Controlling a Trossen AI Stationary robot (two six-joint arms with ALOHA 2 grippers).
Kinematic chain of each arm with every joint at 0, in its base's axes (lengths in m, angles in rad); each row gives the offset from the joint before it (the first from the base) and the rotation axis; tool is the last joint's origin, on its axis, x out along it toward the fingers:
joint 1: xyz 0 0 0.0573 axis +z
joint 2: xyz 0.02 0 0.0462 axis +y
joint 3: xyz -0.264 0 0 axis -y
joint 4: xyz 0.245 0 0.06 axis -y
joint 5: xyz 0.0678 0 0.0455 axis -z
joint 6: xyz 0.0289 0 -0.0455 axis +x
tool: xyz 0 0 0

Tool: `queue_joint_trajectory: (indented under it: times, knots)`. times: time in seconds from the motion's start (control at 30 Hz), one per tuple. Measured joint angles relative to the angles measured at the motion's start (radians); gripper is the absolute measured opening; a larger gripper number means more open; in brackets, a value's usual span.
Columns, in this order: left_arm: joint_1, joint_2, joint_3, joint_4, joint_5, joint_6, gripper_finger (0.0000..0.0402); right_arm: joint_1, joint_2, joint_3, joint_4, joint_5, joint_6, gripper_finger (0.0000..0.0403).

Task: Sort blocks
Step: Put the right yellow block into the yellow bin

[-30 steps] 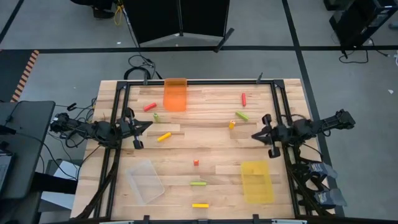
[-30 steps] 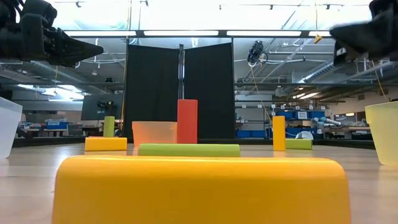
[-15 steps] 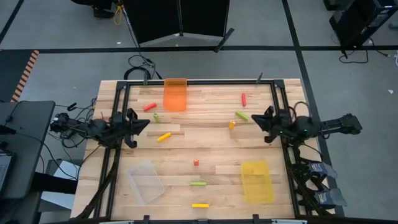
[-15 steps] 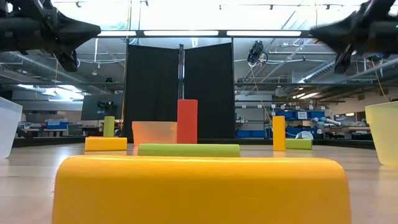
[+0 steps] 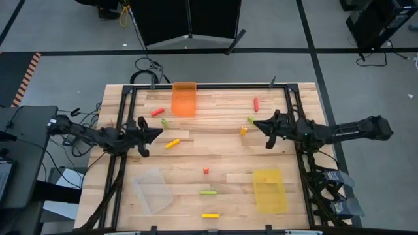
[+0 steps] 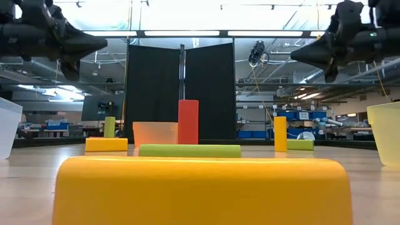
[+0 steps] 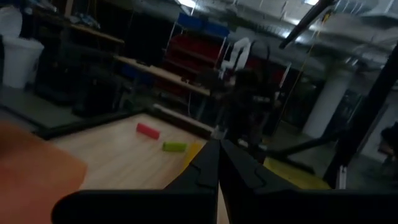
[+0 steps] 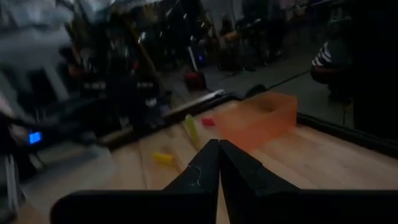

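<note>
Small red, yellow and lime green blocks lie scattered on the wooden table. In the high view there are a red (image 5: 157, 112), a green (image 5: 164, 122) and a yellow block (image 5: 172, 143) on the left. A red (image 5: 256, 103), a green (image 5: 251, 120) and a yellow block (image 5: 243, 131) sit on the right. Nearer lie a small red (image 5: 206, 171), a green (image 5: 208, 192) and a yellow block (image 5: 210, 215). My left gripper (image 5: 160, 130) is shut and raised by the left group. My right gripper (image 5: 255, 124) is shut, raised beside the right green block.
An orange bin (image 5: 184, 98) stands at the far edge, a clear bin (image 5: 153, 189) near left and a yellow bin (image 5: 270, 190) near right. Black rails (image 5: 121, 150) run along both table sides. Open wood lies in the middle around the small red block.
My right gripper has moved toward the far edge and then toward the table's left, reaching out over the right group of blocks. My left gripper has reached slightly toward the table's right. No block has moved.
</note>
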Motion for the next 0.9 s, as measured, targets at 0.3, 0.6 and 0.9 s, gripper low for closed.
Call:
queue_joint_trajectory:
  times: [0.3, 0.6, 0.9]
  knots:
    - [0.000, 0.148, 0.000, 0.108, 0.000, -0.001, 0.0017, -0.001, 0.246, 0.112, -0.161, 0.055, 0.011, 0.0048]
    - [0.000, 0.215, 0.000, 0.177, -0.001, -0.002, 0.0017, 0.027, 0.443, 0.182, -0.161, 0.120, -0.085, 0.0178]
    - [0.000, 0.220, -0.001, 0.176, -0.001, 0.000, 0.0017, 0.029, 0.558, 0.183, -0.164, 0.160, -0.094, 0.0289]
